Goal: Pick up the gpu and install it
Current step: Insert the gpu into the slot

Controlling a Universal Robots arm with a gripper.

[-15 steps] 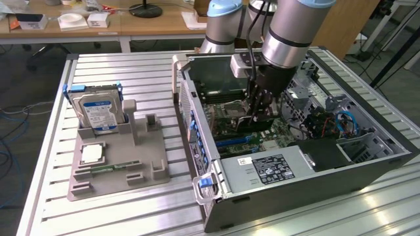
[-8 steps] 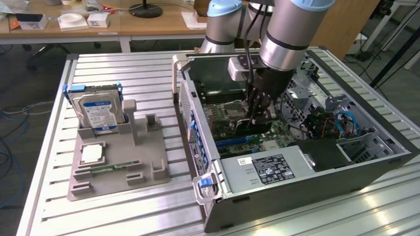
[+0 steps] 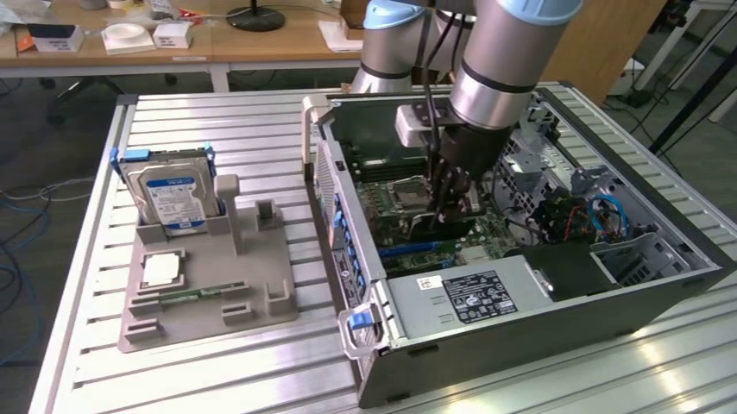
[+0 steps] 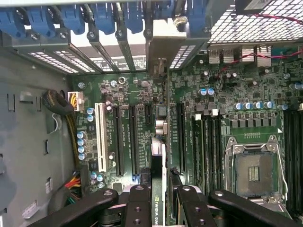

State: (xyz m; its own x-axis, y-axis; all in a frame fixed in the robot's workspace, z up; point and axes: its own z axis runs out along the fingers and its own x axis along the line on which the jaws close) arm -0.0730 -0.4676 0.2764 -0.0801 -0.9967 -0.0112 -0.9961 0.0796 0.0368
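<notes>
The gpu [image 4: 157, 179] stood on edge inside the open case [image 3: 519, 345], clamped between the fingers [image 4: 139, 203] of the gripper [image 4: 161, 204]. The jaws were part-closed on the card's two faces. In the wrist view the card ran edge-on away from the gripper, along the row of long black slots [image 4: 133, 137] on the motherboard [image 4: 213, 94]. Its silver bracket [image 4: 163, 45] reached the case's rear wall, under the blue clips [image 4: 71, 19]. Whether its lower edge touched a slot I could not tell.

In the exterior view the gripper [image 3: 447, 211] hung straight down from the arm [image 3: 495, 69] into the case, with the gpu [image 3: 444, 231] as a dark block below it. That put it just beside the open processor socket [image 3: 406, 191] and near the blue slots. The power supply [image 3: 467, 297], with its black label, sat at the near end of the case.

Well apart, toward the exterior view's left, a grey holder [image 3: 207, 293] lay on the slatted metal surface [image 3: 230, 129]. A hard drive [image 3: 173, 194] stood upright in it, and a square chip [image 3: 161, 269] lay flat in front of the drive.
</notes>
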